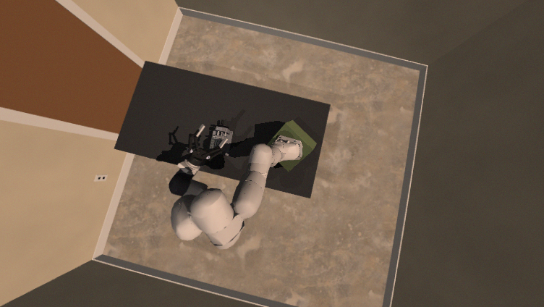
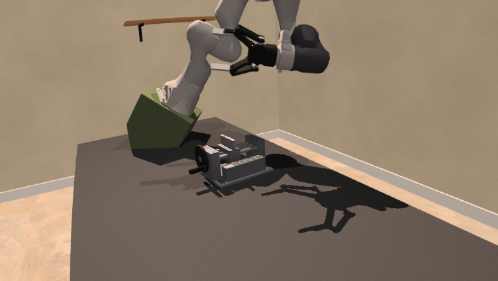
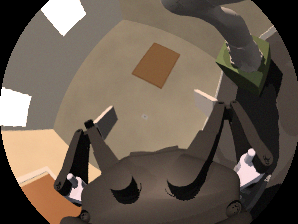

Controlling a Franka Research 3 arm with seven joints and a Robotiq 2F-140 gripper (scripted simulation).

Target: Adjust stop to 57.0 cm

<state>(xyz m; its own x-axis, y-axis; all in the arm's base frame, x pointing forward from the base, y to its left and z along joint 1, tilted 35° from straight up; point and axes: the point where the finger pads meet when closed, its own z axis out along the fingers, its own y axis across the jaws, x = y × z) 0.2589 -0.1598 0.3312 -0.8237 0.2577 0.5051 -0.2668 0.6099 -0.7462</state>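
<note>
The grey stop device (image 1: 228, 135) (image 2: 214, 167) stands on the dark table (image 1: 171, 91) (image 2: 139, 226). Its black handwheel (image 2: 200, 158), with a crank handle (image 2: 197, 169), is on the left end in the exterior view. The stop (image 2: 228, 141), a light upright plate on a carriage, sits between the end blocks on the rods. A small red mark (image 2: 237, 160) shows by the scale; its reading is too small to tell. My gripper (image 1: 212, 137) (image 2: 218, 48) (image 3: 154, 105) is open and empty, its fingers well above the device and pointing sideways. The device is not in the wrist view.
A green block (image 1: 308, 139) (image 2: 156, 125) (image 3: 257, 82) carries the arm's base, beside the device. A brown shelf (image 2: 167, 20) is on the wall behind the arm. The arm arches high over the table edge, and its shadows fall across the table around the device.
</note>
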